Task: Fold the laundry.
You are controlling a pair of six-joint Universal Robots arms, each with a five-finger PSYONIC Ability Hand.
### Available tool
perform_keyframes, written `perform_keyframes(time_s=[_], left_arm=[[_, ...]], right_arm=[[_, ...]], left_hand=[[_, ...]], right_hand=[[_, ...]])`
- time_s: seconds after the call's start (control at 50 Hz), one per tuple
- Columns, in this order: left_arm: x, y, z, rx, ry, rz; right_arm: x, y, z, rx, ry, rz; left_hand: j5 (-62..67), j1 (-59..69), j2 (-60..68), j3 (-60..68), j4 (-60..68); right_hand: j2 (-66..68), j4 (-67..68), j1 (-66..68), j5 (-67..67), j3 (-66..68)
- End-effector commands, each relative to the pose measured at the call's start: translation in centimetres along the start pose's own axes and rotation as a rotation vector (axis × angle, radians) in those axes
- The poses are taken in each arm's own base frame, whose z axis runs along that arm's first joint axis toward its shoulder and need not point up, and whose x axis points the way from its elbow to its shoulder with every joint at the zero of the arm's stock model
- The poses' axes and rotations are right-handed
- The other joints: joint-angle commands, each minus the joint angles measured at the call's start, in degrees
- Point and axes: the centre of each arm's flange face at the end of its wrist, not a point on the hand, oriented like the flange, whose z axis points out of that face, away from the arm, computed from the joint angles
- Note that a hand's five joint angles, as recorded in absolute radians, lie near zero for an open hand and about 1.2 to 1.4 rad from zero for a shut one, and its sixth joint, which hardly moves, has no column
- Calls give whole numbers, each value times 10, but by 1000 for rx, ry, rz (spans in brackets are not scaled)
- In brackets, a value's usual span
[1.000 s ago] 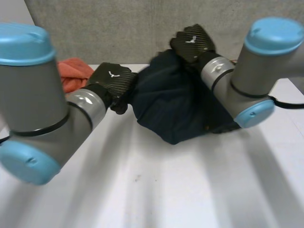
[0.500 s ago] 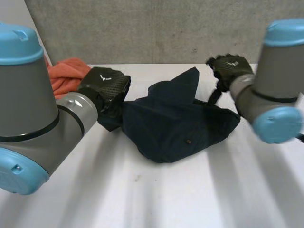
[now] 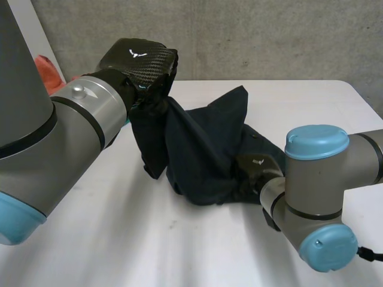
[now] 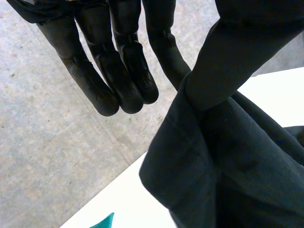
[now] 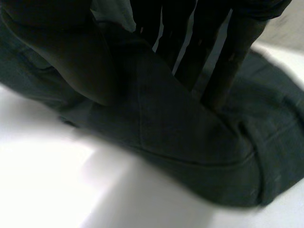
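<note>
A dark navy garment (image 3: 203, 143) lies bunched in the middle of the white table (image 3: 179, 251). My left hand (image 3: 140, 60) is raised at the garment's left side. A corner of the cloth hangs from it in a taut fold down to the table. In the left wrist view its fingers (image 4: 128, 71) are straight and the garment (image 4: 228, 156) is pinched beside them at the thumb. My right hand (image 3: 251, 164) is low at the garment's near right edge. Its fingers (image 5: 209, 61) and thumb (image 5: 80, 61) press into the garment (image 5: 190, 142) with a fold between them.
An orange cloth (image 3: 45, 66) lies at the table's far left, behind my left arm. A grey concrete wall stands behind the table. The table's right edge (image 3: 365, 101) is close to my right arm. A teal scrap (image 4: 107, 221) sits on the table below the left hand.
My left hand has risen, lifting the garment's left corner off the table. My right hand has let go of the top of the cloth and come down to its near right edge.
</note>
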Motion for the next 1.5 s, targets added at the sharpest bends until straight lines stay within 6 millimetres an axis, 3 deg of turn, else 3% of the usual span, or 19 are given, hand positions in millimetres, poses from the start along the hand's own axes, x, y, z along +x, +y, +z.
perform_keyframes(time_s=[0.02, 0.06, 0.18, 0.3, 0.36, 0.42, 0.52, 0.7, 0.8, 0.82, 0.84, 0.88, 0.9, 0.94, 1.08, 1.18, 1.26, 1.36, 1.5], left_arm=[[-12, 13, -4, -69, -38, 11], [-14, 23, -5, -113, -24, 46], [-14, 54, -6, -227, 37, 143], [0, 107, 23, -327, 92, 155], [5, 134, 44, -357, 82, 152], [8, 157, 70, -372, 46, 147], [5, 165, 94, -347, -1, 131], [-4, 163, 125, -249, -81, 116], [-19, 165, 136, -227, -181, 134], [-19, 165, 136, -224, -182, 134], [-19, 164, 137, -218, -180, 131], [-14, 161, 134, -211, -147, 128], [-13, 160, 132, -212, -139, 128], [-13, 159, 129, -215, -131, 126], [-32, 138, 105, -209, -156, 112], [-35, 132, 90, -213, -89, 98], [-26, 138, 76, -256, -13, 94], [-14, 148, 70, -271, 48, 98], [-3, 169, 86, -266, 65, 142]], right_arm=[[24, -67, -37, 125, 91, -118], [36, -85, -49, 115, 45, -202], [64, -110, -47, 33, -86, -382], [79, -111, -12, -109, -81, -527], [78, -101, 15, -134, -99, -643], [64, -75, 45, -158, -170, -820], [52, -65, 81, -39, -156, -1005], [38, -80, 134, 387, 53, -992], [46, -89, 147, 505, 182, -936], [48, -89, 147, 501, 189, -920], [48, -89, 146, 495, 188, -900], [48, -92, 136, 466, 165, -828], [48, -96, 130, 456, 155, -799], [49, -101, 116, 417, 130, -730], [62, -130, 37, 267, 80, -404], [72, -120, -5, 90, 71, -257], [76, -100, -21, -49, 63, -191], [75, -70, -25, -160, 40, -146], [70, -36, -2, -126, 24, -78]], left_hand=[[136, 130, 114, 120, 116], [136, 130, 114, 120, 116], [136, 130, 114, 120, 116], [136, 130, 114, 120, 116], [136, 130, 114, 120, 116], [136, 130, 114, 120, 116], [136, 130, 114, 120, 116], [136, 130, 114, 120, 116], [136, 130, 114, 120, 116], [136, 130, 114, 120, 116], [44, 39, 23, 29, 25], [-276, -282, -297, -292, -296], [-331, -337, -352, -347, -351], [-370, -376, -392, -386, -390], [-471, -477, -493, -487, -491], [-471, -477, -493, -487, -491], [-453, -459, -474, -469, -473], [-414, -420, -436, -430, -434], [-401, -406, -422, -416, -420]], right_hand=[[128, 122, 155, 139, 129], [128, 122, 155, 139, 129], [128, 122, 155, 139, 129], [128, 122, 155, 139, 129], [128, 122, 155, 139, 129], [128, 122, 155, 139, 129], [128, 122, 155, 139, 129], [128, 122, 155, 139, 129], [-572, -578, -545, -561, -571], [-572, -578, -545, -561, -571], [-572, -578, -545, -561, -571], [-572, -578, -545, -561, -571], [-572, -578, -545, -561, -571], [-572, -578, -545, -561, -571], [-572, -578, -545, -561, -571], [-572, -578, -545, -561, -571], [-572, -578, -545, -561, -571], [-507, -513, -479, -495, -505], [-463, -469, -436, -452, -462]])
